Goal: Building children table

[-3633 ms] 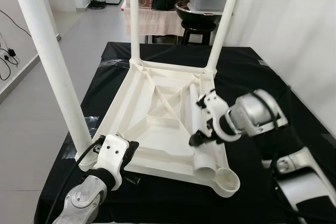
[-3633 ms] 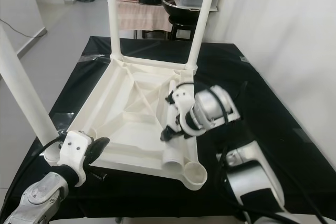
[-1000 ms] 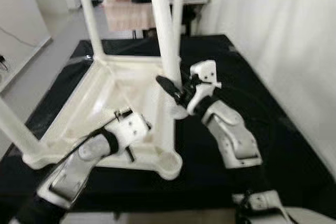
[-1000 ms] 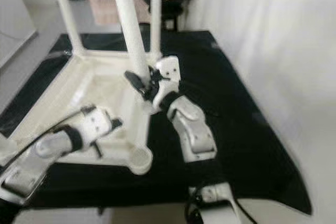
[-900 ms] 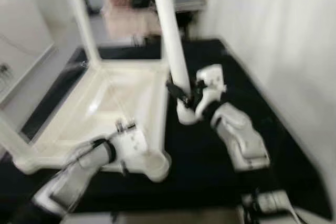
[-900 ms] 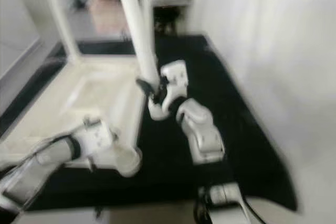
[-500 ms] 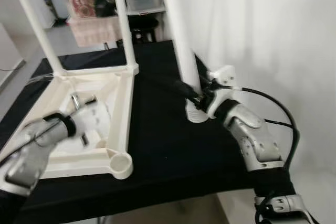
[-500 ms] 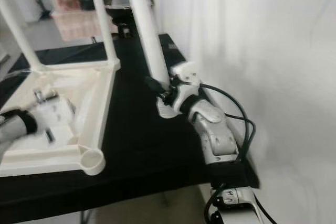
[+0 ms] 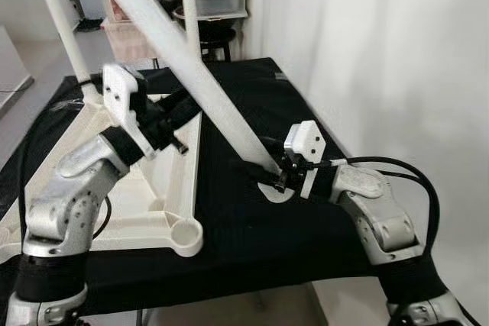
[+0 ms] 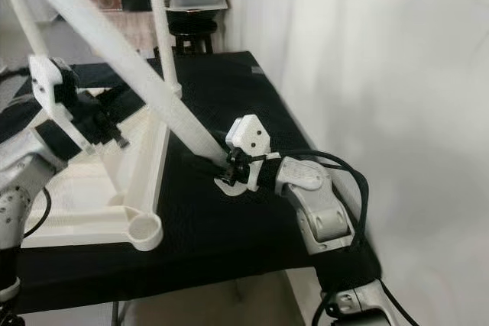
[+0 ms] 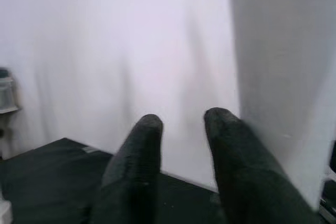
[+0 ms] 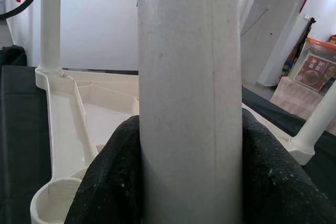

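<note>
the white plastic children's table top (image 9: 172,188) lies upside down on the black-covered worktop (image 9: 252,227) toward its left edge, with upright white legs socketed at its far corners. the loose white tube leg (image 9: 191,74) leans steeply, its foot in the air above the cloth near the right edge. my right gripper (image 9: 269,172) clamps that leg just above the foot, fingers (image 12: 105,182) pressed on both sides. my left gripper (image 9: 179,124) hangs over the table top, fingers (image 11: 136,161) slightly parted, holding nothing.

Right gripper (image 12: 190,182) clamped on white leg (image 12: 189,77), one finger (image 12: 107,182) each side; tabletop (image 12: 94,108) inverted behind leg.
</note>
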Tool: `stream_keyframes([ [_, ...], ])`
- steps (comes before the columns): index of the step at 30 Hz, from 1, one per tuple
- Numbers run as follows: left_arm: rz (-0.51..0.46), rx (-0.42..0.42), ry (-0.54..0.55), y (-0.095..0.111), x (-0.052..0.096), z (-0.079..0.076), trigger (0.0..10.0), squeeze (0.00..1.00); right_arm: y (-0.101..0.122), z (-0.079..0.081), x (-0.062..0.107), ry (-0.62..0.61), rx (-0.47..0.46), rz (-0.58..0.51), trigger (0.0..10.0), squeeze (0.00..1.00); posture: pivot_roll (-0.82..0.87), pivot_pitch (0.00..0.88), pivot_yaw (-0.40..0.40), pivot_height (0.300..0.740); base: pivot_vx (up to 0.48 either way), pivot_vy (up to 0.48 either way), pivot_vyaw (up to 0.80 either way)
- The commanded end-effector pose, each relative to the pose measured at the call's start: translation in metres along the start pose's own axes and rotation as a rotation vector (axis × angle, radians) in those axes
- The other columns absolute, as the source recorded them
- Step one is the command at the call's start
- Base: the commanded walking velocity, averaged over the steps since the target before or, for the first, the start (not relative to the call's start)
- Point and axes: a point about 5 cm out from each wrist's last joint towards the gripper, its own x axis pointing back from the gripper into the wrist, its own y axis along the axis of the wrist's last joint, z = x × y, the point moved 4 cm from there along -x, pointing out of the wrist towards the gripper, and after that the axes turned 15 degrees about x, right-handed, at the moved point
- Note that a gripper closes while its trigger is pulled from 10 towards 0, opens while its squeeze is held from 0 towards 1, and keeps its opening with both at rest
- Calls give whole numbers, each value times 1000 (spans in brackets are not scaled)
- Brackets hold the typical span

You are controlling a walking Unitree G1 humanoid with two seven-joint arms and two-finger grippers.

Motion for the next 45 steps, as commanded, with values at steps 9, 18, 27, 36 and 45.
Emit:
stream_keyframes([
  [9, -24, 36, -272, 4, 7, -44, 10000, 1000, -26, -10, -7, -83, -27, 172, 10000, 0, -95, 0, 19, 740, 0, 0, 0],
  [18, 44, 93, -353, 0, 20, -59, 10000, 1000, -9, -45, -11, -281, -119, 69, 10000, 0, -92, 0, 14, 740, 0, 0, 0],
  [27, -32, 62, -283, 11, 12, -49, 10000, 1000, 3, -16, -15, -115, -54, 12, 10000, 0, -95, 0, 12, 740, 0, 0, 0],
  [36, -59, 55, -208, 17, 6, -40, 10000, 1000, 1, 7, -23, 16, 70, 61, 10000, 0, -98, 0, 16, 740, 0, 0, 0],
  [45, -66, 48, -91, 15, -1, -22, 10000, 0, 2, 20, -29, 78, 174, 96, 10000, 0, -100, 0, 17, 740, 0, 0, 0],
])
